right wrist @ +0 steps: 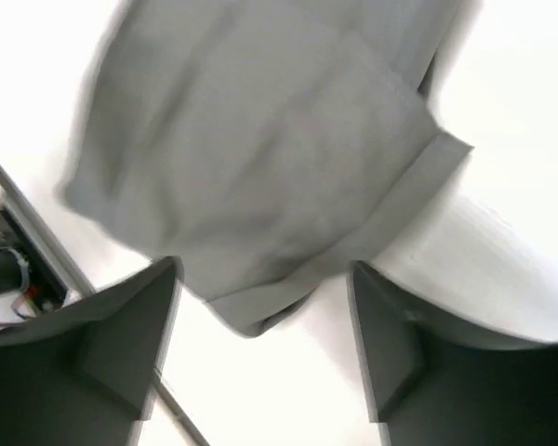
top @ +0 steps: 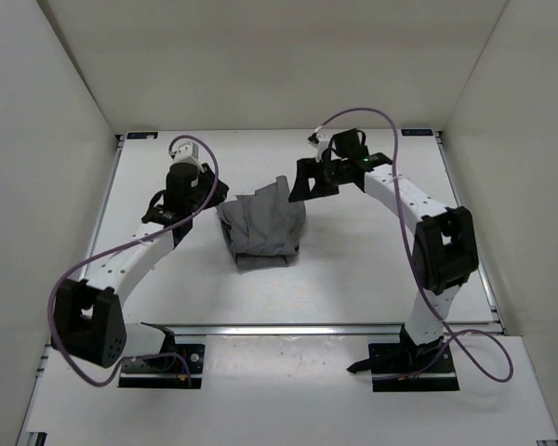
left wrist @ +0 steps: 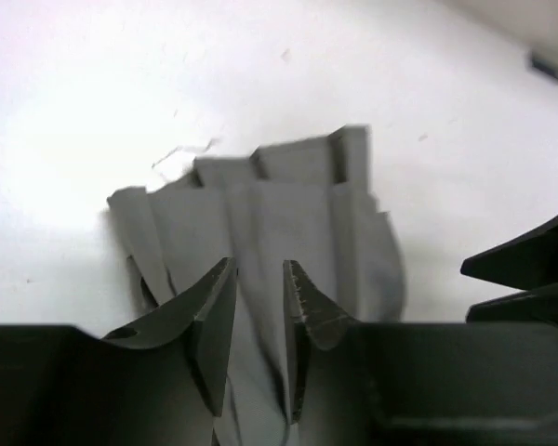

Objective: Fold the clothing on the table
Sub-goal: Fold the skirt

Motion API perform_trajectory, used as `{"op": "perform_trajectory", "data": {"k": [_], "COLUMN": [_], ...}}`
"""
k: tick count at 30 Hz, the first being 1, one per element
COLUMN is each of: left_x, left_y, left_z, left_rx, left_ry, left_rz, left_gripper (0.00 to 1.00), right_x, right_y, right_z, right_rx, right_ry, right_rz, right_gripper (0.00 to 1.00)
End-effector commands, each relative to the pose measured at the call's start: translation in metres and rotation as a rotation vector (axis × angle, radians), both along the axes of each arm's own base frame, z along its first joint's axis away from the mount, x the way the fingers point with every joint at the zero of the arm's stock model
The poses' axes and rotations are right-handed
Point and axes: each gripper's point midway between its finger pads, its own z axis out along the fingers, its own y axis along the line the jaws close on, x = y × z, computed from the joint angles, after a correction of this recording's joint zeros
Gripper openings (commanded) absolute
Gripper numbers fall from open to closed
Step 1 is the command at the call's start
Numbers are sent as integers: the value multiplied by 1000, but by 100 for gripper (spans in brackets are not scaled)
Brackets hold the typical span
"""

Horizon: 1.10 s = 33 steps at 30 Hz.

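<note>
The grey pleated clothing (top: 260, 228) lies bunched in a folded heap in the middle of the white table (top: 353, 269). My left gripper (top: 214, 197) is at the heap's left edge. In the left wrist view its jaws (left wrist: 259, 265) stand a little apart over the pleats (left wrist: 279, 204), and cloth shows in the gap without being pinched. My right gripper (top: 302, 186) hovers at the heap's far right corner. In the right wrist view it (right wrist: 265, 269) is wide open, and the banded edge of the cloth (right wrist: 260, 139) shows between the fingertips.
White walls enclose the table on the left, back and right. A metal rail (top: 288, 330) runs along the near edge, in front of both arm bases. The right arm's dark fingers (left wrist: 530, 269) show at the right edge of the left wrist view.
</note>
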Motion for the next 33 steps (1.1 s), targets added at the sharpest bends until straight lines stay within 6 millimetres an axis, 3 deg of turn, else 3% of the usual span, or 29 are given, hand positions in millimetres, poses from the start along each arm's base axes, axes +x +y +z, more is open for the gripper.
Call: {"op": "perform_trajectory", "data": {"k": [1,3,4,5,6,7,8,10,14,18,19,22,26,30,32,33], "left_x": [-18,-35,-48,-54,-61,-68,-72,-85,-104,-110,-113,-111,-113,-107,-97,-95], "left_y": [-7,-25,-31,-34,-37,-39,-40,-46,-53,-41,-37,-29,-24,-29,-34,-33], "left_z": [39,34,22,18,4,-7,-8,-27,-61,-93,-103,-116,-129,-111,-87,-74], "left_rx": [19,10,3,-6,-19,-32,-41,-33,-45,-10,10,32,54,24,16,20], "left_ry": [-67,-56,-25,-21,7,31,33,68,140,186,208,244,285,255,207,195], "left_rz": [-71,-123,-140,-158,-161,-173,-176,-196,-230,-192,-192,-173,-171,-198,-217,-222], "left_gripper": [34,22,18,15,10,4,1,0,0,0,0,0,0,2,5,13], "right_x": [3,4,2,0,-5,-4,-9,-21,-47,-60,-62,-59,-58,-46,-33,-30], "right_y": [-13,-25,-26,-28,-28,-27,-25,-18,19,47,51,57,45,32,31,26], "right_z": [76,74,78,79,72,72,60,38,4,-31,-43,-50,-75,-57,-21,-11], "right_rx": [32,-15,-12,0,12,24,15,21,42,3,-4,-15,-37,11,64,66], "right_ry": [-179,-192,-207,-192,-159,-162,-130,-79,21,89,119,120,154,182,122,107], "right_rz": [-22,-83,-88,-101,-103,-104,-120,-99,4,56,61,55,25,-16,-26,-36], "right_gripper": [78,78,75,64,40,25,1,0,0,1,0,1,0,0,0,8]}}
